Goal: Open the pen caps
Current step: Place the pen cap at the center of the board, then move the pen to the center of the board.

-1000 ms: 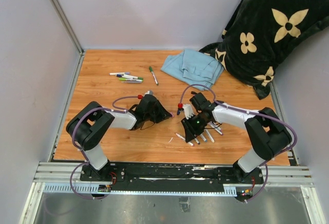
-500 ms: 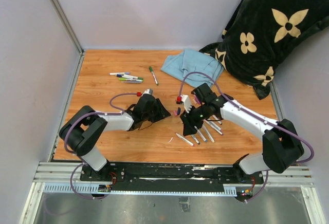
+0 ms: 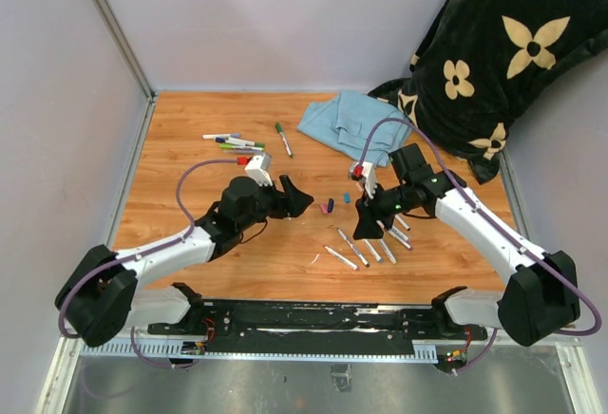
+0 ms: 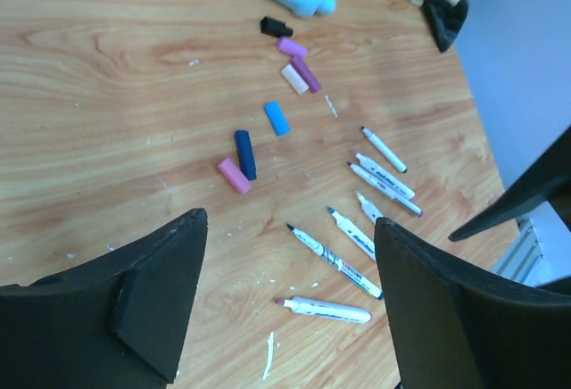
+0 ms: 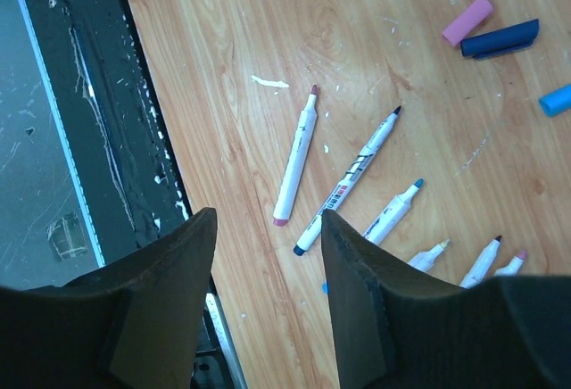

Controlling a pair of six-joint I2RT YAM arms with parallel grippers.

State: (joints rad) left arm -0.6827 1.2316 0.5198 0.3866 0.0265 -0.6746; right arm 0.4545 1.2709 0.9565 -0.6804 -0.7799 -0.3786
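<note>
Your left gripper (image 3: pixel 298 202): jaws wide apart, nothing held. Right gripper (image 3: pixel 365 222): jaws partly apart, also empty.

Loose pen caps (image 4: pixel 244 154) (pink, navy, blue, pale, purple, black) lie strung out on the table (image 3: pixel 171 139) between your two grippers.

Uncapped markers (image 3: pixel 351 247) lie at 5 o'clock from the caps, close by. Capped markers (image 3: pixel 235 141) lie at 11 o'clock from your left gripper, well apart. Blue cloth (image 3: pixel 356 122) sits at 12 o'clock from the caps.

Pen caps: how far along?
Done: several white-barrelled markers lie uncapped, loose coloured plastic caps beside them. In hand: nothing; left gripper and right gripper are open, empty. Left: the marker cluster and green marker at the back look capped.
</note>
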